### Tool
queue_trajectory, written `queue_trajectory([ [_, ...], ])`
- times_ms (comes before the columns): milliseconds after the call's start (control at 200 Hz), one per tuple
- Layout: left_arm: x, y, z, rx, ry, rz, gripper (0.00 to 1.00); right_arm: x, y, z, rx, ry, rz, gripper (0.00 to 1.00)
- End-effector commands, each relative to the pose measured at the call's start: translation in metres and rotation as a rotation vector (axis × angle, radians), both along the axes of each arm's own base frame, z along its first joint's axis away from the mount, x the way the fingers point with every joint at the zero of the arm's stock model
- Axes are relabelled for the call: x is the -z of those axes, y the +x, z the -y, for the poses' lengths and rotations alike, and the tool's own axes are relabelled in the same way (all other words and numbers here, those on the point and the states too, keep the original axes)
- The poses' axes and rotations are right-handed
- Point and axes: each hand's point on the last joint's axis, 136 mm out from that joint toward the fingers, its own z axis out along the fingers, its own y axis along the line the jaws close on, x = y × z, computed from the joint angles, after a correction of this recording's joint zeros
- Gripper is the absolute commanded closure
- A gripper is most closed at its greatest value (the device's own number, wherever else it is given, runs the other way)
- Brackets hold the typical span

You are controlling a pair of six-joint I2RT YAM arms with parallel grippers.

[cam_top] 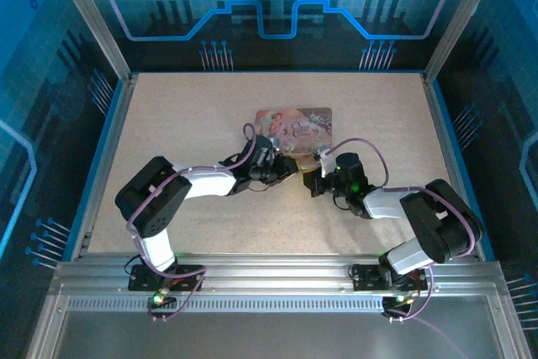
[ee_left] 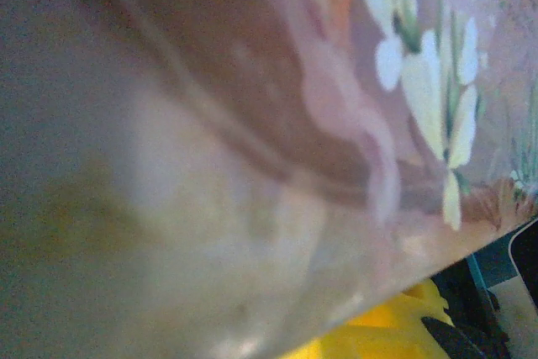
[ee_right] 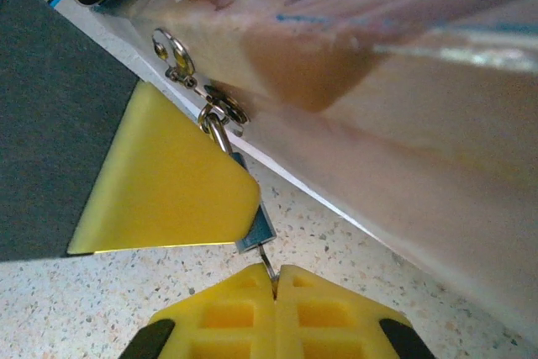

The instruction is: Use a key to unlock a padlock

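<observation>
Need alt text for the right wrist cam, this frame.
The yellow-fingered right gripper is shut on the key, a thin metal sliver whose tip reaches the underside of the padlock. The padlock hangs by its shackle from a ring on the pink tin, half hidden behind a flat yellow pad, above the speckled table.

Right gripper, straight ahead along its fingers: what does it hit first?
The padlock, most likely. The right gripper pinches the key, whose tip sits at the padlock's body. The tin lies behind it; depth unclear.
</observation>
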Motion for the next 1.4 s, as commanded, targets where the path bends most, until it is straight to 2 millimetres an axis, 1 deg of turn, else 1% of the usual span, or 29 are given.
queue_trajectory([
  [0, -0.028, -0.025, 0.042, 0.169, -0.151, 0.002, 0.78, -0.031, 0.012, -0.023, -0.040, 0.068, 0.061, 1.00],
  [140, -0.021, -0.020, 0.040, 0.146, -0.143, 0.002, 0.73, -0.015, 0.008, -0.018, -0.032, 0.032, 0.016, 1.00],
  [285, -0.016, -0.017, 0.035, 0.121, -0.129, 0.006, 0.65, 0.001, 0.002, -0.011, -0.020, 0.019, -0.027, 1.00],
  [380, -0.013, -0.017, 0.030, 0.107, -0.121, 0.004, 0.61, 0.006, 0.001, -0.006, -0.009, 0.012, -0.042, 1.00],
  [450, -0.012, -0.019, 0.027, 0.100, -0.116, 0.003, 0.55, 0.009, 0.001, -0.003, 0.000, 0.010, -0.058, 1.00],
  [595, -0.011, -0.023, 0.012, 0.061, -0.096, -0.005, 0.48, 0.016, 0.000, 0.001, 0.019, 0.000, -0.129, 1.00],
  [795, -0.023, -0.028, -0.014, -0.011, -0.089, 0.017, 0.40, 0.013, -0.008, -0.001, 0.018, 0.016, -0.211, 1.00],
  [935, -0.034, -0.032, -0.034, -0.067, -0.075, 0.037, 0.37, 0.010, -0.012, -0.002, 0.027, 0.029, -0.268, 1.00],
  [1131, -0.037, -0.041, -0.058, -0.163, -0.088, 0.034, 0.38, 0.005, -0.019, -0.005, 0.053, 0.090, -0.368, 1.00],
  [1251, -0.038, -0.042, -0.066, -0.217, -0.127, 0.029, 0.39, 0.001, -0.022, -0.009, 0.086, 0.139, -0.434, 1.00],
  [1276, -0.038, -0.041, -0.067, -0.227, -0.132, 0.030, 0.39, 0.006, -0.027, -0.008, 0.102, 0.132, -0.476, 1.00],
  [1396, -0.038, -0.040, -0.066, -0.241, -0.151, 0.029, 0.39, 0.007, -0.034, -0.011, 0.146, 0.160, -0.553, 1.00],
])
